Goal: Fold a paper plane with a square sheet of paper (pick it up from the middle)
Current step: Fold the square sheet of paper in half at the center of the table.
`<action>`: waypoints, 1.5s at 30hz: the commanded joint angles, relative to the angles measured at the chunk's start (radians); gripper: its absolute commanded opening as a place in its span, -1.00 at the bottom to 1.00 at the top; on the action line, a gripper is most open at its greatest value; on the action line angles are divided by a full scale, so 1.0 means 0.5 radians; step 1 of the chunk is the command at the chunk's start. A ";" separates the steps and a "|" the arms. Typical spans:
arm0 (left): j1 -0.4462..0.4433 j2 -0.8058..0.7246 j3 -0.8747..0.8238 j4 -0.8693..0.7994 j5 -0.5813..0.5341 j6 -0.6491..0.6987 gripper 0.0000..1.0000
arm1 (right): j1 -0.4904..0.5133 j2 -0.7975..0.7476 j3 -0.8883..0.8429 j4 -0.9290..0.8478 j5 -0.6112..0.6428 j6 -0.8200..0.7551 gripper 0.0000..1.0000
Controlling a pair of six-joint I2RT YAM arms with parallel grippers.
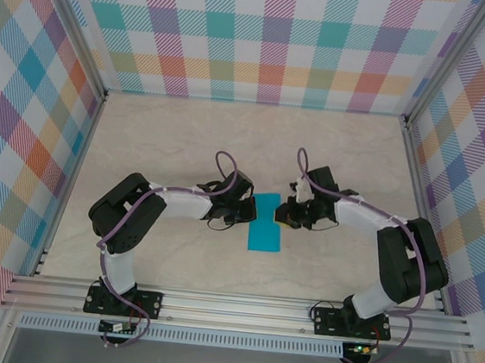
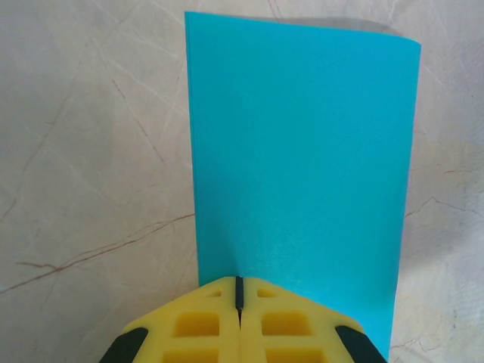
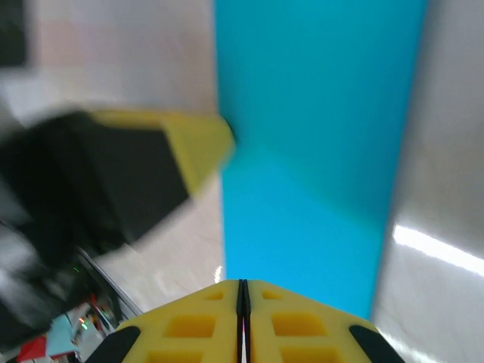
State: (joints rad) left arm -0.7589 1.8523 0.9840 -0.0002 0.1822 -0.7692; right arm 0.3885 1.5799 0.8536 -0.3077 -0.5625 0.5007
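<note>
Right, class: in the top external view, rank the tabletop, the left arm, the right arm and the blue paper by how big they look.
1. The tabletop looks largest.
2. The left arm and right arm look about alike, so I won't rank one over the other.
3. The blue paper, folded into a narrow rectangle, looks smallest.

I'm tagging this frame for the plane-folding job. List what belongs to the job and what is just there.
Job:
- paper, folded to a rectangle
- left gripper, shut, tips at the paper's edge
- right gripper, slightly open, tips at the paper's edge

Just there:
- table
- checked walls
- frame rail
</note>
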 commanded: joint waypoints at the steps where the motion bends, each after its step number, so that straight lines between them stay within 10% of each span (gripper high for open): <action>1: -0.039 0.063 -0.050 -0.254 -0.055 0.021 -1.00 | -0.105 0.237 0.205 0.092 -0.099 -0.040 -0.80; 17: -0.038 0.063 -0.065 -0.258 -0.067 0.025 -1.00 | -0.207 0.875 0.564 0.032 -0.060 -0.179 -0.83; 26: -0.038 -0.054 -0.044 -0.240 -0.018 0.017 -0.99 | -0.206 0.651 0.570 -0.101 -0.111 -0.251 -0.75; 36: -0.038 -0.527 -0.126 -0.320 -0.084 -0.061 -0.09 | -0.199 0.189 0.184 -0.167 -0.112 -0.209 -0.43; 45: -0.039 -0.620 -0.304 -0.120 0.049 -0.199 0.18 | -0.088 0.024 -0.154 -0.005 -0.261 -0.086 -0.48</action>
State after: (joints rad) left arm -0.7589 1.5368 0.8593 -0.0990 0.1699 -0.8349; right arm 0.3328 1.6287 0.7990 -0.3523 -0.6434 0.4347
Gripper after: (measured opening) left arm 0.584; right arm 0.256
